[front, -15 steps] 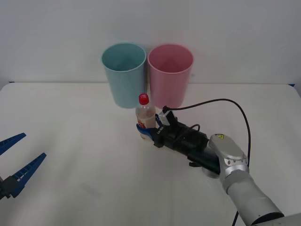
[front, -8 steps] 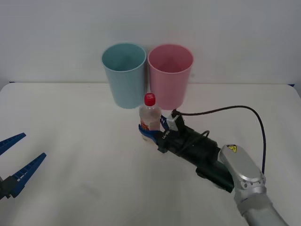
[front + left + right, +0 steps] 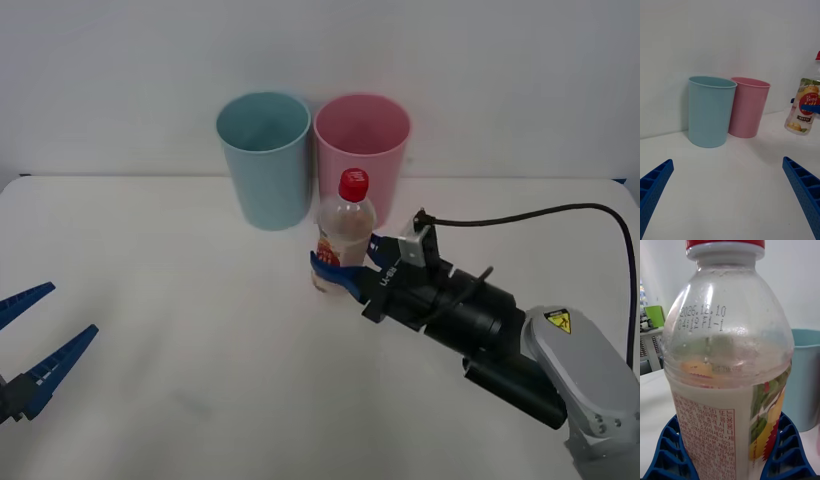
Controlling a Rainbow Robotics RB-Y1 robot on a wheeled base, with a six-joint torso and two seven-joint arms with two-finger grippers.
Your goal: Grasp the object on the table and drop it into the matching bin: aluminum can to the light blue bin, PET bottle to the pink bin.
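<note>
At frame centre the right claw [image 3: 345, 270] grips the bottle [image 3: 343, 236] upright, lifted clear of the surface [image 3: 180, 320], just below the pink bin [image 3: 361, 158] and blue bin [image 3: 264, 157]. The left claw [image 3: 28, 335] hangs open at lower left.

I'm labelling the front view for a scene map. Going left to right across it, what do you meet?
Left hand, open at the left edge → light blue bin → PET bottle, held lifted in the right hand → right arm. The pink bin overlaps the bottle, so it is left unplaced.
</note>
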